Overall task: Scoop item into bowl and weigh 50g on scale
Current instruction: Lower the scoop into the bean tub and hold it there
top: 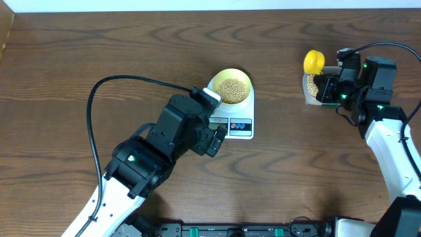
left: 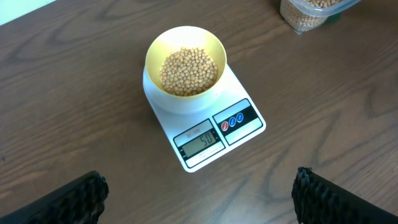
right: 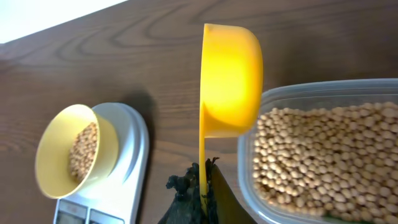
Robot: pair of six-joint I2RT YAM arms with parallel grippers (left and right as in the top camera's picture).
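item: small round tan beans [left: 189, 71] lie in pale-yellow round bowl [left: 155, 56] on white digital kitchen scale [left: 186, 119], display showing 50 | left end effector [left: 199, 202]: spread wide, empty, above brown wooden counter [left: 74, 112] | right end effector [right: 200, 193]: pinching bright yellow plastic scoop [right: 230, 81] by its handle, beside clear plastic tub [right: 336, 86] of beans

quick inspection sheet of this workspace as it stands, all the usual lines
surface: brown wood-grain table, no spilled beans seen
job's things: pale-yellow bowl of beans sits on the white scale, whose display seems to read 50; clear tub with more beans by the right arm
clutter: nothing seen
grippers: left gripper open and empty, facing the scale; right gripper shut on the handle of a yellow scoop at the tub's edge
cables: black cable loops over the table by the left arm; second cable arcs by the right arm
surroundings: pale strip beyond the table's far edge
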